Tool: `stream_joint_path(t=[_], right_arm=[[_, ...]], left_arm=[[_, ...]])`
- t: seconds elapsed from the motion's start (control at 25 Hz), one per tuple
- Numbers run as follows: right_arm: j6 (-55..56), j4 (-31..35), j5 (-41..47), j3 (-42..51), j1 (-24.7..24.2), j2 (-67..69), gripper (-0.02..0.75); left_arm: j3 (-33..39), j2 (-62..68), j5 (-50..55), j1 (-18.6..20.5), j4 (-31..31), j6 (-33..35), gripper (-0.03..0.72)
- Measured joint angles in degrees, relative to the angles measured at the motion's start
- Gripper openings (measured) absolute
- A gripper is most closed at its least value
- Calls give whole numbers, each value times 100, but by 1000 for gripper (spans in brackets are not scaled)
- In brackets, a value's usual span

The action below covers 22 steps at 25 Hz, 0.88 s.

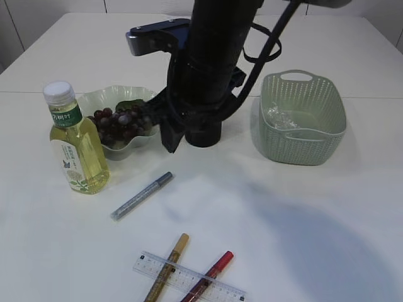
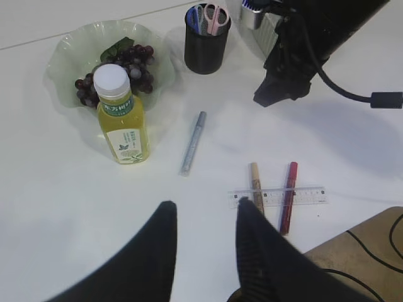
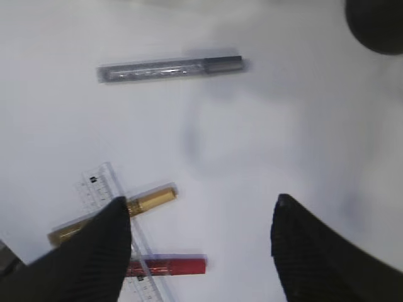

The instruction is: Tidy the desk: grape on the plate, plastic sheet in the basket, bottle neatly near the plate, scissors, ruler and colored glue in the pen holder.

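Note:
The purple grape bunch (image 1: 116,123) lies on the green plate (image 1: 104,97). The yellow bottle (image 1: 75,145) stands upright in front of the plate. The crumpled plastic sheet (image 1: 280,116) is in the green basket (image 1: 302,141). The scissors (image 2: 211,16) stand in the black pen holder (image 2: 206,47). A silver glue pen (image 1: 141,195) lies mid-table. Gold (image 1: 167,267) and red (image 1: 208,277) glue pens lie under the clear ruler (image 1: 189,280) near the front edge. My left gripper (image 2: 206,202) is open and empty high above the table. My right gripper (image 3: 201,200) is open and empty above the pens.
The right arm (image 1: 208,63) hangs over the table's middle and hides most of the pen holder in the exterior view. A brown surface with cables (image 2: 365,251) shows beyond the table edge.

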Motion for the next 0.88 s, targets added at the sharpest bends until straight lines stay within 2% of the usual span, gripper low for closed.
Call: stream_joint_path(t=[0.32,0.56,0.88], right_arm=[[-189,115,0,896,461,-93,543],[-434,254,0,1459,533,-93,543],[-648,469,-35,1603,835,-93,543]], left_arm=[[0,0,0,0,0,0,239],[0,0,0,0,0,0,239],[0,0,0,0,0,0,239]])
